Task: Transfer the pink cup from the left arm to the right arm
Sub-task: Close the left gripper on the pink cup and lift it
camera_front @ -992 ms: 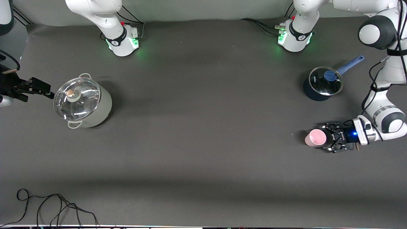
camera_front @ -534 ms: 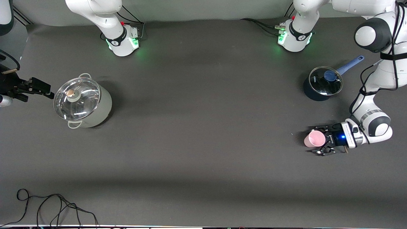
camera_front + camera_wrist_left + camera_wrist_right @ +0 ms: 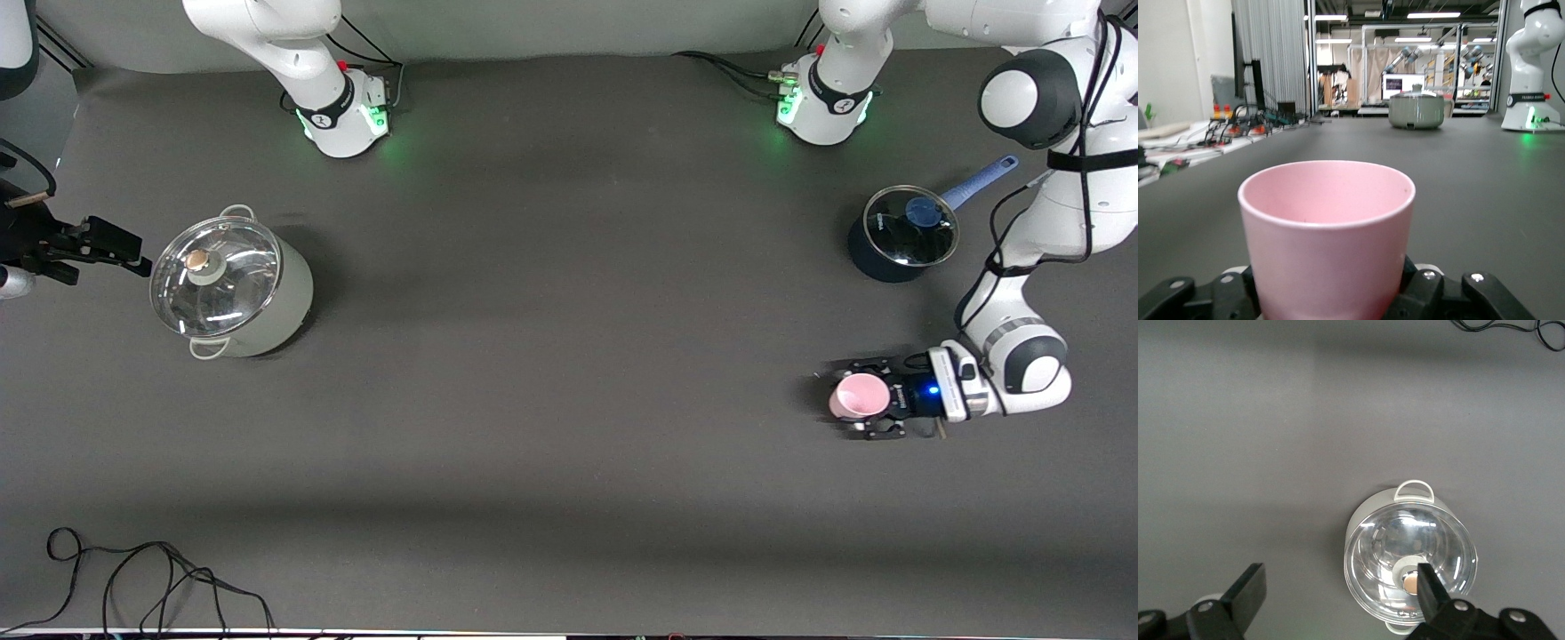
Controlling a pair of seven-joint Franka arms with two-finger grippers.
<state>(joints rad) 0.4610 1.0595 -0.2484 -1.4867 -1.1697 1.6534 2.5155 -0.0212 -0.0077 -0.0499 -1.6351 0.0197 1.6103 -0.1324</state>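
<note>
We see the left gripper (image 3: 861, 397) with its black fingers (image 3: 869, 365) set around the pink cup (image 3: 853, 396), one on each side of the cup wall. In the left wrist view the cup (image 3: 1327, 243) stands upright with its mouth up, seated between the finger links (image 3: 1475, 293) at its base, so the claw is pinching the cup.

Compared with half a second ago, the left gripper and the cup have shifted together toward the right arm's end of the table. A second ago the fingers were still spread just beside the cup; now they enclose it. The left arm's elbow has also swung in over the table.

From the claw, the dark saucepan (image 3: 898, 238) with its blue handle (image 3: 980, 180) sits toward the robots' bases, well apart. The large cream-white pot (image 3: 233, 283) with a glass lid lies well away toward the right arm's end of the table, unmoved.

The right gripper (image 3: 98, 244) waits at the table edge beside that pot, unchanged across the frames. In the right wrist view its two fingers (image 3: 1249, 589) stand spread with nothing between them, above the pot lid (image 3: 1409, 559).
</note>
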